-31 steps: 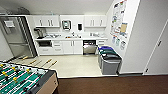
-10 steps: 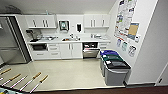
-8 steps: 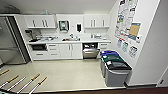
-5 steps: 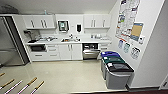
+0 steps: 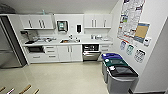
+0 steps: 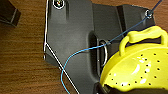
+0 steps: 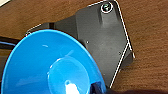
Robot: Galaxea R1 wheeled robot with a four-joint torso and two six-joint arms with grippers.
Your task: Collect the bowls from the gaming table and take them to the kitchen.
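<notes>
The kitchen lies ahead in the head view: white cabinets [image 5: 67,52], a white countertop [image 5: 96,40] with an inset sink [image 5: 67,40], and a steel dishwasher [image 5: 91,52]. The yellow-green bowl [image 6: 140,72], perforated and with a looped handle, sits close in the left wrist view above the robot's dark plate, carried by my left gripper. The bright blue bowl [image 7: 50,67] sits just as close in the right wrist view, carried by my right gripper. The gaming table is almost out of view.
A steel fridge [image 5: 7,50] stands at the left. Three lidded bins [image 5: 120,73] line the right wall under posters [image 5: 130,20]. Wooden rod handles [image 5: 25,88] of a foosball table poke in at the lower left. Pale floor [image 5: 65,75] stretches to the cabinets.
The camera has driven closer to the kitchen. The foosball table has almost slid out at the lower left, and the bins and counter now look larger.
</notes>
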